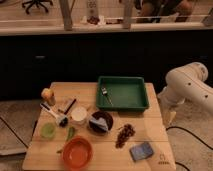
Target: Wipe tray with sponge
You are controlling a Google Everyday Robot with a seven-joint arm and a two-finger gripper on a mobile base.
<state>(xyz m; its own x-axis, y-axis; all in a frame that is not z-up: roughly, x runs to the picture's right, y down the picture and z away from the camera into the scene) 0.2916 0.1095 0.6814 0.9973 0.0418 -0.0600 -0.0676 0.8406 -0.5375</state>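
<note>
The dark green tray [131, 96] lies at the back right of the wooden table [150, 127], with a small metal utensil [105, 93] in its left part. The blue-grey sponge [141, 150] lies flat near the table's front right corner, with nothing touching it. My white arm [187, 85] reaches in from the right. Its gripper [169, 118] hangs pointing down just off the table's right edge, level with the tray's front corner and well above the sponge. It is open and holds nothing.
A dark reddish-brown clump [125, 135] lies between tray and sponge. An orange bowl [77, 152], a dark bowl [100, 122], a white cup [78, 115], a green cup [48, 130], a brush [54, 114] and a yellowish object [47, 95] crowd the table's left half. A dark counter runs behind.
</note>
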